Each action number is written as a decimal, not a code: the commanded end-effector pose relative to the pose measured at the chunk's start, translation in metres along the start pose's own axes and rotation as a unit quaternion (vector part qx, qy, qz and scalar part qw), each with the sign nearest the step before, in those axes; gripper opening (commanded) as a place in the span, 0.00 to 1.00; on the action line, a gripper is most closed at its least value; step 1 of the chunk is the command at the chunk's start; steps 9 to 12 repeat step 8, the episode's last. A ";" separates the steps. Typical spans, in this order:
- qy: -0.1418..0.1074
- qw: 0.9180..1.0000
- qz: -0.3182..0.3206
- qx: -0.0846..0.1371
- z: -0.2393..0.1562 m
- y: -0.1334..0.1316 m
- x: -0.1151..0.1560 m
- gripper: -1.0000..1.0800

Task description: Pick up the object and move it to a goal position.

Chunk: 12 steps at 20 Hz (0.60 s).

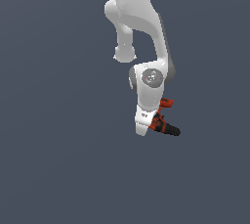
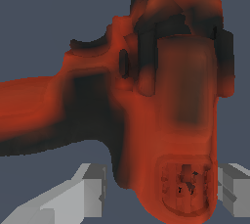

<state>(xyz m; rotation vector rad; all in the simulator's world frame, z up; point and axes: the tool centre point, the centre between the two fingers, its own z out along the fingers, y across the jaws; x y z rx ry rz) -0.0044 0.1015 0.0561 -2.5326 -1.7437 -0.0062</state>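
Orange-red drill [image 1: 163, 120], black chuck, lying tilted beside white hand

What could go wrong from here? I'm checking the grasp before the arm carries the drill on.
1. The small orange-red and black power drill sits between the grey fingers of the pincer near one end, so it may pivot.
2. Its black chuck juts sideways past the white hand, and could catch.
3. The contact itself is hidden, so the grip may be shallow.
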 end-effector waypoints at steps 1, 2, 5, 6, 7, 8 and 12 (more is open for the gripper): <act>0.002 1.000 0.000 -0.003 -0.004 -0.010 0.013 0.00; 0.002 1.000 0.000 -0.003 -0.005 -0.013 0.016 0.00; 0.002 1.000 0.001 -0.003 -0.005 -0.019 0.023 0.00; 0.002 1.000 0.001 -0.003 -0.006 -0.020 0.024 0.00; 0.002 1.000 0.001 -0.003 -0.006 -0.020 0.025 0.00; 0.002 1.000 0.001 -0.003 -0.006 -0.020 0.025 0.00; 0.002 1.000 0.001 -0.003 -0.006 -0.020 0.025 0.00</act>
